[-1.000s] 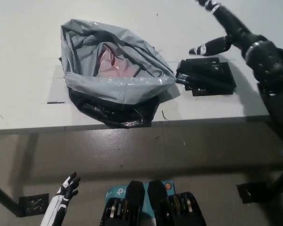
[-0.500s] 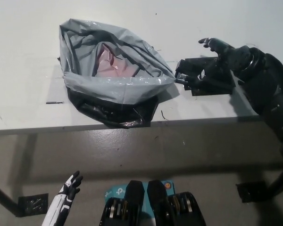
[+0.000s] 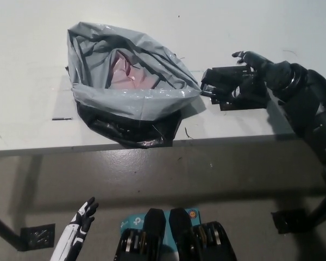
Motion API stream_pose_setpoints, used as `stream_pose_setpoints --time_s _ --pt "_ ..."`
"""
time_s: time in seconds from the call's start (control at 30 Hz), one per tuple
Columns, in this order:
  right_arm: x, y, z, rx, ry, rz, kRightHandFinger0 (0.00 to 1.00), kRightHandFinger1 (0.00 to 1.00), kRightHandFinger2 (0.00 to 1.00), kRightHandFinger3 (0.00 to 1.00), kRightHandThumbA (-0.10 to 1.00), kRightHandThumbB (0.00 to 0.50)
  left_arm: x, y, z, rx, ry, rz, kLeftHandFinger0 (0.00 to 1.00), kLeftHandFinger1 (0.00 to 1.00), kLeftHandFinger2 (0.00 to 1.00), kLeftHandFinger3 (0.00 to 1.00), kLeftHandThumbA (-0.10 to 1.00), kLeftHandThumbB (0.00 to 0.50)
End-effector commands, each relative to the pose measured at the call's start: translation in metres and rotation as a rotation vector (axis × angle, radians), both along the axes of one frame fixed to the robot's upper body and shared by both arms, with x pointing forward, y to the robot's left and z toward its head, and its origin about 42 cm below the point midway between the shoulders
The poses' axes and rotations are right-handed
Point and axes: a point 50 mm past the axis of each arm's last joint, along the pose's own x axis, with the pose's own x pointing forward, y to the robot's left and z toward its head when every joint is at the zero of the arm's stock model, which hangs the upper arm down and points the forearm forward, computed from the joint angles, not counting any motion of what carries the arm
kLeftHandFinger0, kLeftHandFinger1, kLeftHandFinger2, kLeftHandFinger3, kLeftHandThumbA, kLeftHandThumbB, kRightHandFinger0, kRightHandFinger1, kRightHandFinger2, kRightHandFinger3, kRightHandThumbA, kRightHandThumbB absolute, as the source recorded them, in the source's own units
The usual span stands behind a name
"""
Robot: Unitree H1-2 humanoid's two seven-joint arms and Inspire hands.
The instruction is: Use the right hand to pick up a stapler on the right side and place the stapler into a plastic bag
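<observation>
Fingers (image 3: 249,55) of right hand (image 3: 258,73) draped over one black stapler (image 3: 220,82), grip cannot be told | stapler near desk (image 3: 32,54) front edge, just right of one grey plastic bag (image 3: 130,98), mouth agape | left hand (image 3: 82,217) below that edge, fingers apart, empty

The grey plastic bag (image 3: 131,100) lies with its mouth wide open upward, free to enter from above. Its raised right rim stands between that mouth and the black stapler (image 3: 220,87) just right of the bag, where the right hand (image 3: 259,68) sits. Left of and behind the bag, the white table (image 3: 27,65) is bare.
</observation>
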Motion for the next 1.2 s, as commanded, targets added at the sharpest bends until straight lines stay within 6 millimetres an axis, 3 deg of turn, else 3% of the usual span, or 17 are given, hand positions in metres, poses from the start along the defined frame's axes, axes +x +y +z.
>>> stream_pose_setpoints --time_s 0.0,0.1,0.13,0.23,0.6,0.7,0.77,0.8,0.83,0.9,0.93,0.97,1.0,1.03,1.07,1.13,1.17 --pt "0.006 0.002 0.021 -0.008 -0.198 -0.011 0.1 0.31 0.4 0.27 0.63 0.375 0.007 0.004 0.014 0.03 -0.055 -0.029 1.0 1.0 1.0 1.0 1.0 0.498" --pt "0.004 -0.001 0.016 -0.008 -0.254 -0.033 0.01 0.34 0.54 0.24 0.4 0.337 0.007 0.004 0.014 0.044 -0.06 -0.033 1.0 1.0 1.0 1.0 1.0 0.489" --pt "0.004 -0.002 0.016 -0.004 -0.257 -0.04 0.04 0.44 0.65 0.35 0.37 0.313 0.008 0.004 0.015 0.045 -0.06 -0.033 1.0 1.0 1.0 1.0 1.0 0.486" --pt "0.005 -0.005 0.017 0.006 -0.273 -0.044 0.11 0.48 0.67 0.54 0.39 0.294 0.009 0.005 0.015 0.043 -0.056 -0.031 1.0 1.0 1.0 1.0 1.0 0.5" --pt "0.005 -0.014 0.018 0.004 -0.285 -0.049 0.14 0.44 0.6 0.44 0.4 0.307 0.014 0.004 0.017 0.067 -0.055 -0.043 1.0 1.0 1.0 1.0 1.0 0.5" --pt "0.006 -0.013 0.022 0.087 -0.288 -0.079 0.24 0.45 0.56 0.34 0.32 0.316 0.014 0.003 0.017 0.067 -0.054 -0.044 1.0 1.0 1.0 1.0 1.0 0.5" --pt "0.008 -0.01 0.032 0.284 -0.298 -0.121 0.1 0.31 0.51 0.31 0.28 0.296 0.015 0.003 0.017 0.064 -0.052 -0.043 1.0 1.0 1.0 1.0 1.0 0.5" --pt "0.009 -0.009 0.037 0.324 -0.3 -0.135 0.13 0.4 0.63 0.37 0.3 0.287 0.015 0.004 0.017 0.064 -0.053 -0.042 1.0 1.0 1.0 1.0 1.0 0.5" --pt "0.01 -0.007 0.041 0.36 -0.3 -0.149 0.13 0.4 0.63 0.37 0.3 0.287 0.014 0.004 0.017 0.065 -0.054 -0.041 1.0 1.0 1.0 1.0 1.0 0.5" --pt "0.014 0.003 0.064 0.528 -0.3 -0.168 0.24 0.62 0.84 0.43 0.29 0.25 0.014 0.005 0.016 0.057 -0.052 -0.039 1.0 1.0 1.0 1.0 1.0 0.5" --pt "0.016 0.009 0.075 0.58 -0.323 -0.147 0.19 0.58 0.8 0.43 0.23 0.233 0.015 0.005 0.016 0.06 -0.054 -0.039 1.0 1.0 1.0 1.0 1.0 0.5" --pt "0.016 0.012 0.082 0.624 -0.342 -0.127 0.17 0.54 0.78 0.52 0.33 0.256 0.015 0.005 0.016 0.064 -0.053 -0.038 1.0 1.0 1.0 1.0 1.0 0.5" --pt "0.017 0.015 0.087 0.632 -0.35 -0.133 0.16 0.51 0.74 0.48 0.25 0.268 0.015 0.005 0.016 0.063 -0.054 -0.038 1.0 1.0 1.0 1.0 1.0 0.5" --pt "0.018 0.024 0.101 0.624 -0.38 -0.13 0.23 0.58 0.83 0.61 0.26 0.289 0.015 0.005 0.017 0.057 -0.053 -0.04 1.0 1.0 1.0 1.0 1.0 0.5" --pt "0.018 0.028 0.108 0.617 -0.394 -0.123 0.23 0.49 0.64 0.52 0.3 0.295 0.015 0.004 0.017 0.055 -0.053 -0.041 1.0 1.0 1.0 1.0 1.0 0.499" --pt "0.018 0.042 0.126 0.646 -0.41 -0.086 0.17 0.38 0.56 0.25 0.34 0.286 0.016 0.005 0.016 0.065 -0.053 -0.04 1.0 1.0 1.0 1.0 1.0 0.495" --pt "0.017 0.047 0.131 0.666 -0.413 -0.068 0.39 0.31 0.56 0.15 0.33 0.272 0.016 0.005 0.016 0.069 -0.052 -0.04 1.0 1.0 1.0 1.0 1.0 0.496"
